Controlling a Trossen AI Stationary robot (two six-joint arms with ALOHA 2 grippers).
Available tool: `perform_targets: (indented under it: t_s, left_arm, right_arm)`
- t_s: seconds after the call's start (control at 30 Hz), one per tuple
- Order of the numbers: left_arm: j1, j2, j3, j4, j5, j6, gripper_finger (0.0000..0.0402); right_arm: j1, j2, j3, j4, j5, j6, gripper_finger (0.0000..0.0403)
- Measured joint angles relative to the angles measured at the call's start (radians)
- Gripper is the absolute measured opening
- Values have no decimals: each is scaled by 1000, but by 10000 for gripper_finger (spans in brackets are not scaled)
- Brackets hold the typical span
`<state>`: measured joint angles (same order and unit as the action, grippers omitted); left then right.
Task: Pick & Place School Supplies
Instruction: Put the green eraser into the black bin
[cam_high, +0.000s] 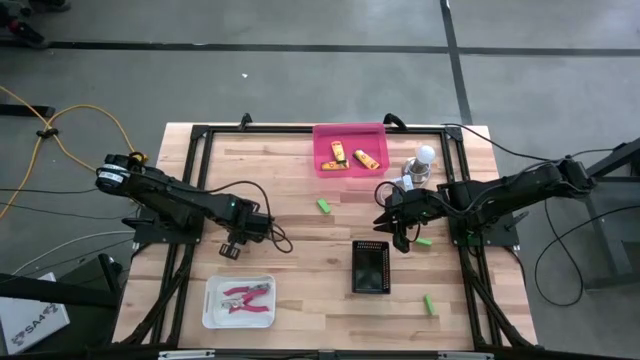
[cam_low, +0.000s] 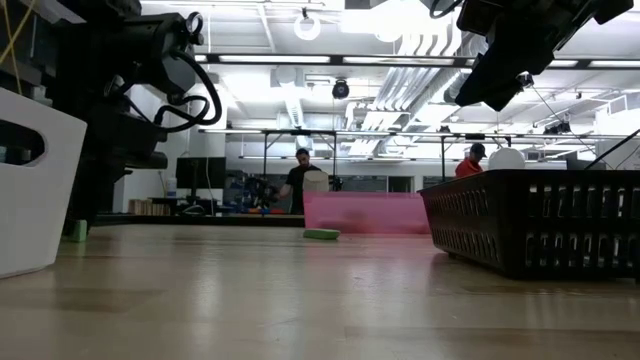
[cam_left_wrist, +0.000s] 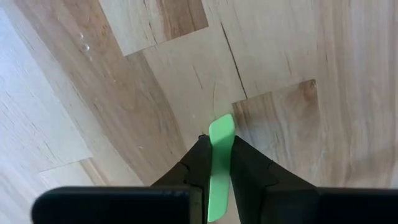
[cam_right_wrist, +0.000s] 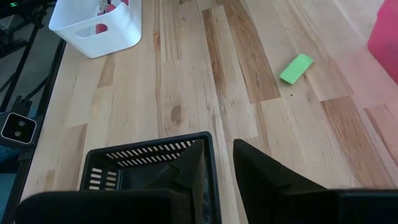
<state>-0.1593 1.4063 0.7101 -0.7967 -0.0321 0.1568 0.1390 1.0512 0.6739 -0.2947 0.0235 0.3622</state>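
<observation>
School supplies lie scattered across a wooden table (cam_high: 300, 200) flanked by two dark robot arms. Seen from overhead, three yellow-orange oblong pieces (cam_high: 350, 157) sit in a pink tray (cam_high: 322, 132) at the far edge, two pink-handled pliers (cam_high: 246, 297) rest in a white bin (cam_high: 212, 318) near the front left, and a black mesh basket (cam_high: 371, 267) stands at centre front. One green block (cam_high: 324, 206) lies in the open before the pink tray, another (cam_high: 424, 241) just beside the right arm, and a third (cam_high: 429, 303) toward the front right corner.

The left gripper (cam_high: 232, 246) reaches down to the wood behind the white bin; the overhead camera does not reveal what it holds. The left wrist and table-level cameras do: its fingers (cam_left_wrist: 198, 163) are clamped on a further green block (cam_left_wrist: 220, 163), still down on the planks. The right gripper (cam_high: 398, 228), poised just behind the basket, has its fingers (cam_right_wrist: 255, 168) parted a little with nothing between them; its wrist camera takes in the basket's rim, the white bin and the loose green block near the tray.

The table-level camera alone shows the room beyond, where two people (cam_low: 300, 180) stand behind the pink tray. A white bulb-like object (cam_high: 425, 154) stands beside the tray.
</observation>
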Motion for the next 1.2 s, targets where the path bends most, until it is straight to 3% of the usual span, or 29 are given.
perform_targets:
  t_s: [0.37, 0.7, 0.97, 1.2]
  left_arm:
    - [0, -11, 1, 2, 1, -25, 38]
    - [0, -107, 60, 59, -29, -9, 38]
    - [0, -152, 91, 312, -79, 94, 38]
    - [0, -147, 92, 667, -78, 155, 38]
  right_arm:
    - [0, 0, 0, 0, 0, 0, 74]
    - [0, 0, 0, 0, 0, 0, 74]
    - [0, 0, 0, 0, 0, 0, 74]
    - [0, 0, 0, 0, 0, 0, 74]
